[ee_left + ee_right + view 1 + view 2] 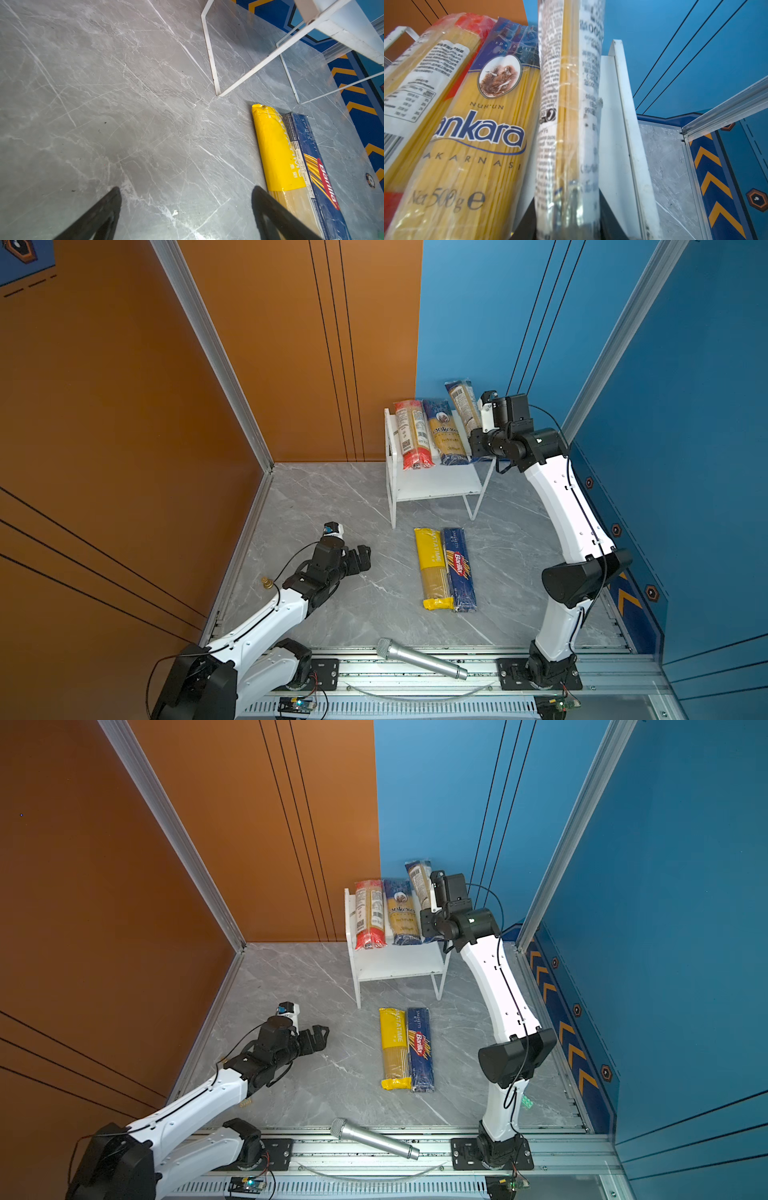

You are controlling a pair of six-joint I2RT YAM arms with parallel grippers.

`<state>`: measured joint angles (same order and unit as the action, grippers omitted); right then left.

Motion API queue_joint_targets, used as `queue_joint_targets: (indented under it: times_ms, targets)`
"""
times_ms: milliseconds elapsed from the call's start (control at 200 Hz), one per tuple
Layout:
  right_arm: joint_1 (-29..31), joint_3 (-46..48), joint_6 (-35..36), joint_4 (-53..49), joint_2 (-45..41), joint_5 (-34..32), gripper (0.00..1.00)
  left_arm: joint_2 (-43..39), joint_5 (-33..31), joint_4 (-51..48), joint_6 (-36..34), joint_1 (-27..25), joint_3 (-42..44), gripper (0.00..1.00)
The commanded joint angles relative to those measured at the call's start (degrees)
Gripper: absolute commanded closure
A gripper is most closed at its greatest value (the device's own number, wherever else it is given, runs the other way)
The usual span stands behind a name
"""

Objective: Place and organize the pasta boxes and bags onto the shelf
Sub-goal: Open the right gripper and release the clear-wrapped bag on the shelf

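Right pincer [566,220] tips are mostly hidden behind the navy-ended bag [462,406] they clamp. Grey marble surface [353,601]; orange and blue walls. The shelf [440,483] carries that bag, the ankara bag [446,435] and the red-ended bag [413,435] on its upper board. Yellow bag [432,568] and Barilla box [459,568] lie touching on the surface. Left pincer [361,558] gapes, empty.

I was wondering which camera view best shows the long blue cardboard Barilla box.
Both top views: the long blue cardboard Barilla box lies whole, label up, beside the yellow plastic bag. The left wrist view shows it slanted, one end cut off. The right wrist view does not show it.
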<state>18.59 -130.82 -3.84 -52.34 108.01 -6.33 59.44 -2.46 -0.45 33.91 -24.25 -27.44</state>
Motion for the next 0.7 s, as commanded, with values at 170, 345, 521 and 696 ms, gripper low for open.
queue_joint_targets:
  times_ms: [170, 345, 521, 696]
  targets:
    - [-0.2, 3.1, -0.4, 6.7, -3.0, -2.4, 0.66, -1.8, 0.3, -1.8, -0.6, 0.6, -0.2, 0.02]
    - [-0.1, 4.8, -0.7, 7.3, -4.0, -2.7, 0.65, -2.4, 0.3, -2.4, -0.7, 0.6, -0.2, 0.02]
    - [0.0, 5.6, -0.7, 7.4, -4.8, -2.7, 0.61, -2.7, 0.2, -2.6, -0.7, 0.7, -0.1, 0.02]
    - [0.1, 5.7, -0.5, 7.4, -5.6, -2.6, 0.59, -2.8, 0.3, -2.6, -0.5, 0.7, 0.0, 0.02]
